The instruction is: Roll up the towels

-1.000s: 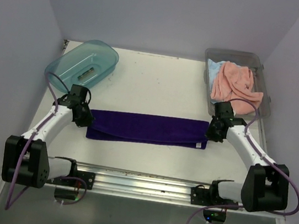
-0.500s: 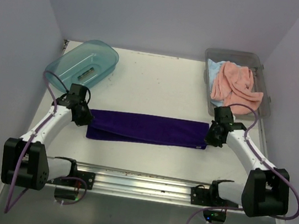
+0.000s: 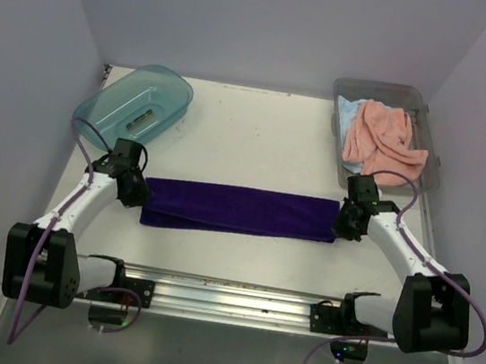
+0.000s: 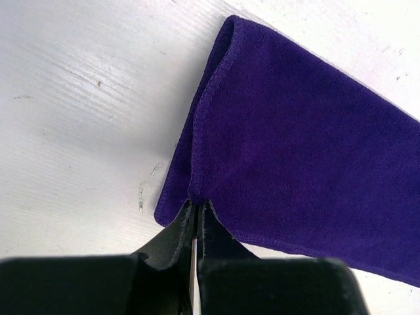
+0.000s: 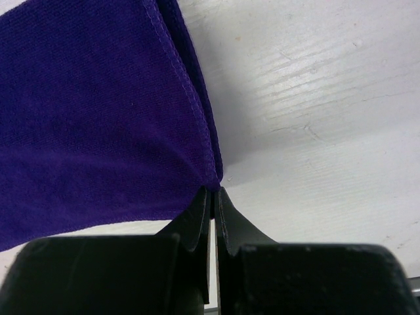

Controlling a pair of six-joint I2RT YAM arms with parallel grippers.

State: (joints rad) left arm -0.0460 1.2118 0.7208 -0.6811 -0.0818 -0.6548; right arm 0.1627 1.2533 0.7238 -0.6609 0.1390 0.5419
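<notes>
Top view: dark purple towel (image 3: pixel 239 210) stretched long mid-table, left gripper (image 3: pixel 140 195) at 9 o'clock end, right gripper (image 3: pixel 340 225) at 3. Left wrist: clenched on bare hem. Right wrist: same skimpy pinch. Could slip free with uneven tugging.

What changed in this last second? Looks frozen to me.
Very little: the right gripper eased slightly toward the near edge, its elbow swinging outward, tugging the purple towel's right end. The left gripper stayed put; both remain pinched shut on the towel; teal tub and clear bin unmoved.
</notes>
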